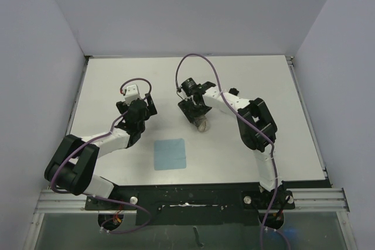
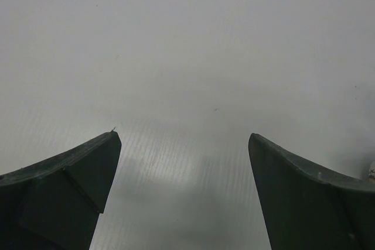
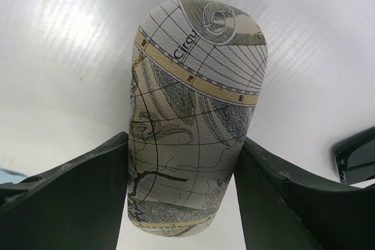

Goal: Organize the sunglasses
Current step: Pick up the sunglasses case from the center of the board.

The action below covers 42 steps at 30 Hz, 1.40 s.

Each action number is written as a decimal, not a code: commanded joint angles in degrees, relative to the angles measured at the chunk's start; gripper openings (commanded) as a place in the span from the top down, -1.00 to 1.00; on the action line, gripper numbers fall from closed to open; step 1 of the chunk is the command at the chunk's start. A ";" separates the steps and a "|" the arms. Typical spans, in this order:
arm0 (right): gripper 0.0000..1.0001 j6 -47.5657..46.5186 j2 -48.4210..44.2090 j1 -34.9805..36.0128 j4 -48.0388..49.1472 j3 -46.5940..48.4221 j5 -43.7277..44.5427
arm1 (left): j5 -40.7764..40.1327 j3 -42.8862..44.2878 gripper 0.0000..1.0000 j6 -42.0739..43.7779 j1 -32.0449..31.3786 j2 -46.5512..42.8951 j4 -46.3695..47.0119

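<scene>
sunglasses (image 3: pixel 355 156) sit on the table (image 2: pixel 187 39) at 3 o'clock of the case (image 3: pixel 193 86), cut off by the frame edge. right gripper (image 3: pixel 184 141) is clamped on the map-print case, lettering "circu" readable. left gripper (image 2: pixel 183 137) is spread wide, holding nothing.

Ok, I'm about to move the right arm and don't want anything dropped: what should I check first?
1. The right gripper closed on the oblong map-printed case: ok, it presses both long sides.
2. The left gripper open and empty: ok.
3. The black sunglasses outside the grip: ok, lying beside the case.
4. Case open to take the sunglasses: cannot tell.
5. The light blue square cloth away from both grippers: ok, flat near the arm bases.
</scene>
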 commanded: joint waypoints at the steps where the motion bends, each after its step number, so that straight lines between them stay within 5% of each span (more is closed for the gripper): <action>1: 1.00 -0.31 -9.00 0.59 2.58 1.33 -3.41 | 0.82 1.09 -0.85 -0.46 0.42 -0.54 2.58; 28: 1.00 -4.62 -33.95 -6.43 25.33 -15.23 -34.36 | 16.17 1.56 -0.83 -7.42 0.26 -13.43 4.82; 42: 1.00 -2.40 -36.73 -9.65 33.42 -18.20 -48.59 | 32.30 -2.75 -0.81 -8.87 0.33 -18.22 20.00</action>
